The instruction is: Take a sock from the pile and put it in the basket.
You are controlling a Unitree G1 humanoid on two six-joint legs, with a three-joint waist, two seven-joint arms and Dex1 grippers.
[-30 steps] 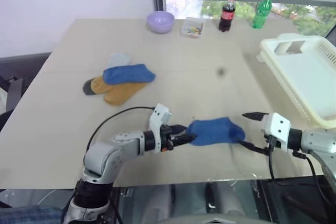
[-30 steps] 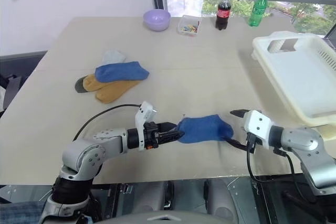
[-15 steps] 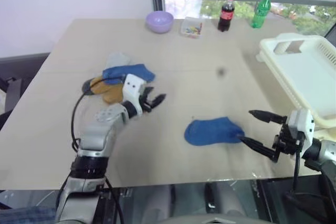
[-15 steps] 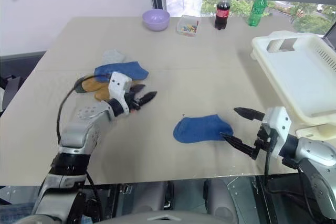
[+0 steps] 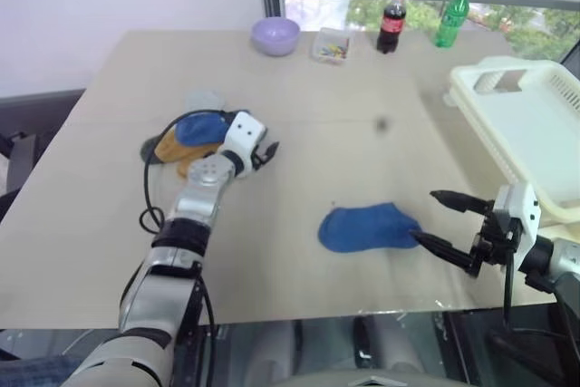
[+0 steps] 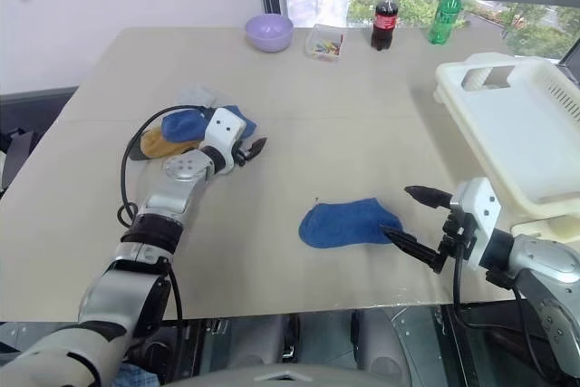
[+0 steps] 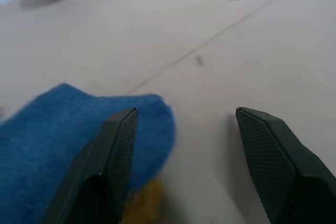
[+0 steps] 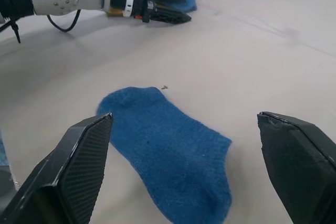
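One blue sock (image 5: 367,227) lies on the desk (image 5: 344,124) outside the white basket (image 5: 535,138), between the spread left pincer (image 6: 252,149) and spread right pincer (image 5: 444,221).

Two bottles (image 5: 391,21), one bowl (image 5: 275,37), one basket (image 5: 530,129).
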